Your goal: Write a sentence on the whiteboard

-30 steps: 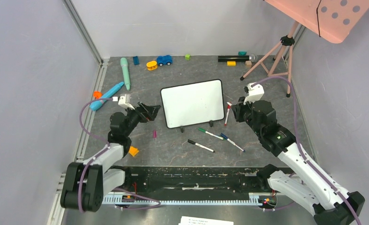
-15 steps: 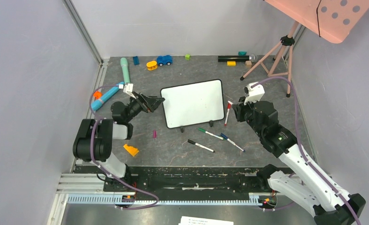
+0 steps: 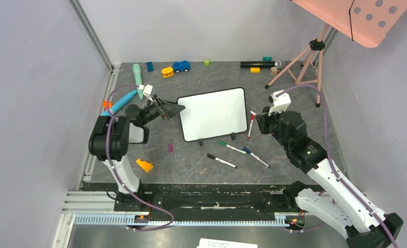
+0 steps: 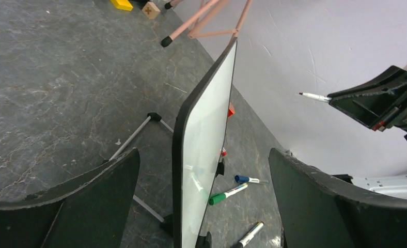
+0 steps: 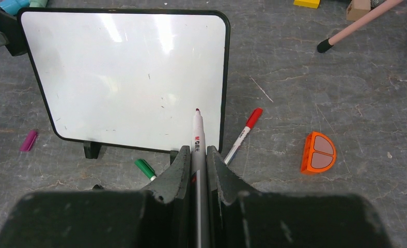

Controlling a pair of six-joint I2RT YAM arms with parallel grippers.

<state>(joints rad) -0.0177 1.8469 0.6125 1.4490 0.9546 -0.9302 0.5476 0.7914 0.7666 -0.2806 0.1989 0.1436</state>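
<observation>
Right gripper [image 5: 199,155] clamps a grey-barrelled marker [image 5: 197,132], tip clear of the propped black-framed white whiteboard [image 5: 124,77]; face glossy, faintly smudged. Left gripper [image 3: 173,109], jaws spread, straddles its left edge.

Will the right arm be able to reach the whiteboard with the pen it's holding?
Probably yes. The right arm's fingers grip the pen, its tip aimed at the whiteboard close ahead, with nothing between them.
</observation>
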